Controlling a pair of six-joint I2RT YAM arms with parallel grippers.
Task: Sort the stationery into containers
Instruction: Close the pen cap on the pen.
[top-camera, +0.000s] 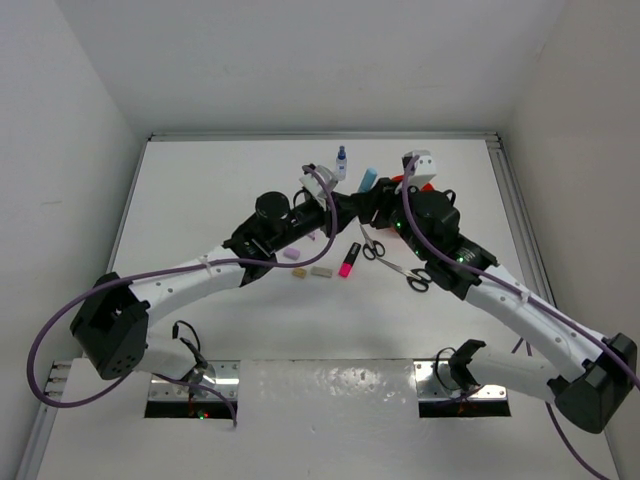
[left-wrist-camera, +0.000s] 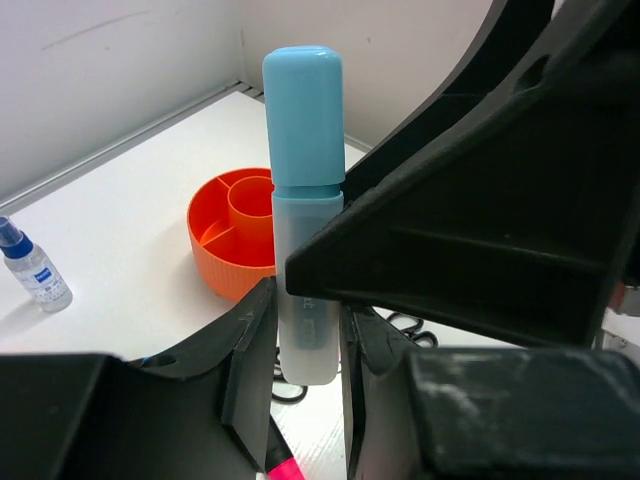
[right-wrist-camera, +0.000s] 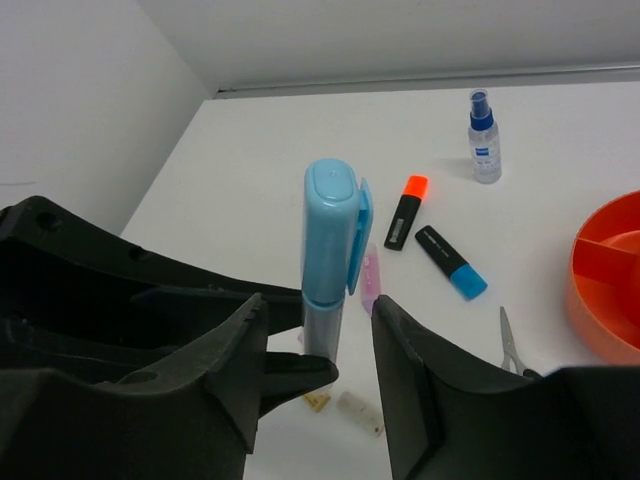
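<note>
A light-blue-capped marker (left-wrist-camera: 303, 120) with a clear body stands upright, and my left gripper (left-wrist-camera: 305, 370) is shut on its lower end. My right gripper (right-wrist-camera: 320, 310) stands open around the same marker (right-wrist-camera: 330, 240), with a gap on both sides. In the top view the two grippers meet at the marker (top-camera: 367, 180), just left of the orange tub (top-camera: 408, 180), which the right arm mostly hides. The tub (left-wrist-camera: 225, 255) shows divided compartments and a central cup. On the table lie an orange-capped marker (right-wrist-camera: 406, 212), a blue-capped marker (right-wrist-camera: 451, 262), a lilac marker (right-wrist-camera: 370, 280) and a pink-capped marker (top-camera: 350, 260).
A small blue-capped bottle (top-camera: 341, 160) stands at the back. Two black-handled scissors (top-camera: 372, 245) (top-camera: 415, 278) lie beneath the right arm. Small erasers (top-camera: 293, 254) (top-camera: 321, 271) lie left of the pink marker. White walls close in the table on three sides.
</note>
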